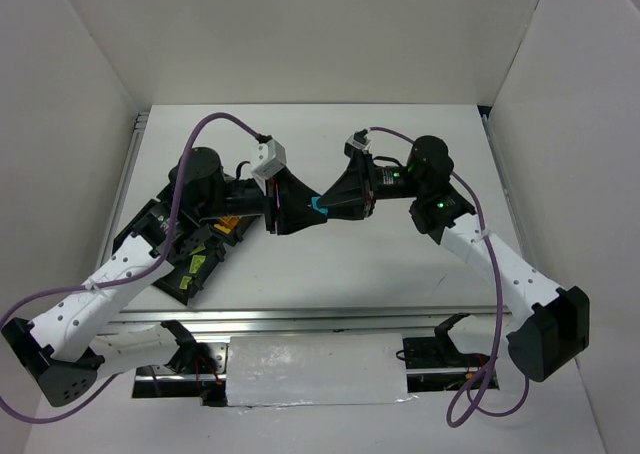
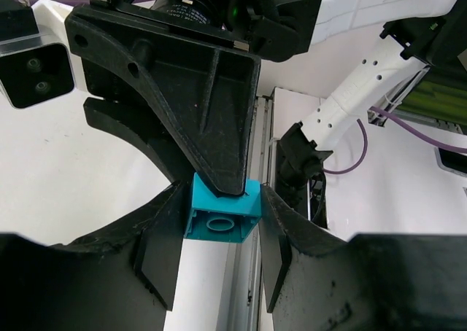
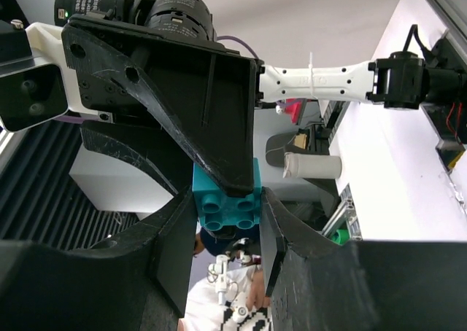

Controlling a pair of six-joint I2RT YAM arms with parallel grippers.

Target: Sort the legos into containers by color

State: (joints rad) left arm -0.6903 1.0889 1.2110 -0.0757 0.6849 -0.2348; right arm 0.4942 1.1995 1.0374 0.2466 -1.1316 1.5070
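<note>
A cyan-blue lego (image 1: 317, 207) is held in the air above the table's middle, between both grippers, which meet tip to tip. My left gripper (image 1: 303, 214) comes from the left and my right gripper (image 1: 332, 202) from the right. In the left wrist view the left gripper (image 2: 223, 225) is closed on the cyan lego (image 2: 219, 218), whose hollow underside faces the camera. In the right wrist view the right gripper (image 3: 228, 214) is closed on the same lego (image 3: 228, 203), studs facing the camera. The black tray (image 1: 160, 274) lies at the left under the left arm, with an orange-yellow lego (image 1: 229, 228) and a lime green one (image 1: 199, 265) showing in it.
White walls enclose the table (image 1: 400, 264) on three sides. The left arm covers most of the tray. A metal rail (image 1: 320, 319) runs along the near edge, with purple cables looping beside both arm bases.
</note>
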